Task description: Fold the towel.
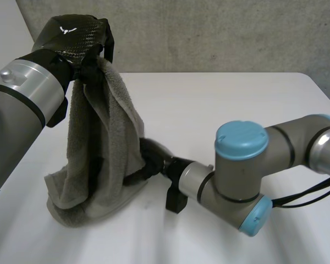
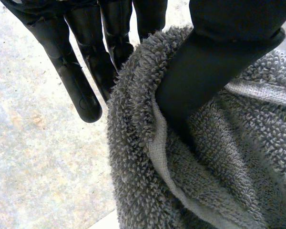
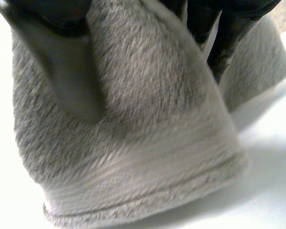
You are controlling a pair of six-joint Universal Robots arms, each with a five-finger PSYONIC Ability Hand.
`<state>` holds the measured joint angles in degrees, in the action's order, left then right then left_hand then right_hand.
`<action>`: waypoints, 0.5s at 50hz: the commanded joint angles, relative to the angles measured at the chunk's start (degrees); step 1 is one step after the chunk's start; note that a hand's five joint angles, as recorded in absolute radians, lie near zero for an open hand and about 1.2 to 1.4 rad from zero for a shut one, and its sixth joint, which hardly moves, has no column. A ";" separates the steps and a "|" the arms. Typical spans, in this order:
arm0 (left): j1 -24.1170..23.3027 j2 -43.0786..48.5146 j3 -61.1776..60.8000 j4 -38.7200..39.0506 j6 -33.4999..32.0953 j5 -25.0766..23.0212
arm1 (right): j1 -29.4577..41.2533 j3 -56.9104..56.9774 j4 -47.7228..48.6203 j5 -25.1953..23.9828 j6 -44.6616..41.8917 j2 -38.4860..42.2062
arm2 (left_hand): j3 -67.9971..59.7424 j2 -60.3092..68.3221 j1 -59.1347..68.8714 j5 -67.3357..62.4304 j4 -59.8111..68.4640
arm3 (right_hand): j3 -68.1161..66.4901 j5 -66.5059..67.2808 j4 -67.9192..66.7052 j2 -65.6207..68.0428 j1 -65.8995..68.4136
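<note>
My left arm (image 1: 22, 93) comes in at the near left. My left hand (image 1: 71, 36) is raised high over the white worktop (image 1: 225, 104), far left. It pinches the top of the grey towel (image 1: 107, 143). In the left wrist view the thumb (image 2: 205, 71) presses a bunched edge of the towel (image 2: 181, 181) against the straight fingers (image 2: 83, 90), and one finger sticks out clear beside the cloth. The towel hangs straight down from that grip in long folds, with its lower end heaped on the worktop, near left.

To the right of it and low, my right hand (image 1: 153, 157) reaches into the towel's lower right side, just above the worktop. In the right wrist view a fold of towel (image 3: 148, 119) bulges between the thumb and the fingers (image 3: 229, 28), and its hemmed edge lies on the worktop under the palm. I read this hand as pinching that fold. My right arm (image 1: 247, 170) stretches in from the right, low across the worktop. A grey wall (image 1: 209, 33) stands at the far side.
</note>
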<state>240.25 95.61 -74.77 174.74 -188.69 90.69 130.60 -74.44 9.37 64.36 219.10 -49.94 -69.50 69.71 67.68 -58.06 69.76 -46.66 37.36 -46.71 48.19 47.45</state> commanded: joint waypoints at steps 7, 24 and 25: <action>1.18 0.19 -2.74 0.25 -0.18 -0.08 | -7.95 -6.32 0.83 13.41 -4.80 -12.15 | -10.50 10.29 12.32 -11.94 10.24 | -33.34 32.64 -33.29 31.81 32.55; 0.75 7.38 -14.52 3.58 -0.01 -0.87 | -20.03 -14.14 -22.97 4.81 -57.51 -33.21 | -10.50 10.29 12.32 -11.94 10.24 | -33.34 32.64 -33.29 31.81 32.55; 0.74 7.39 -14.53 3.59 -0.01 -0.87 | -20.03 -14.15 -22.99 4.81 -57.56 -33.20 | -10.50 10.29 12.32 -11.94 10.24 | -33.34 32.64 -33.29 31.81 32.55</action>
<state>241.93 98.59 -85.98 176.54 -188.77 89.92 109.74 -86.26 -1.79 70.36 178.44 -83.44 -69.56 69.72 67.67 -58.06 69.77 -76.24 66.67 -76.14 75.29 75.88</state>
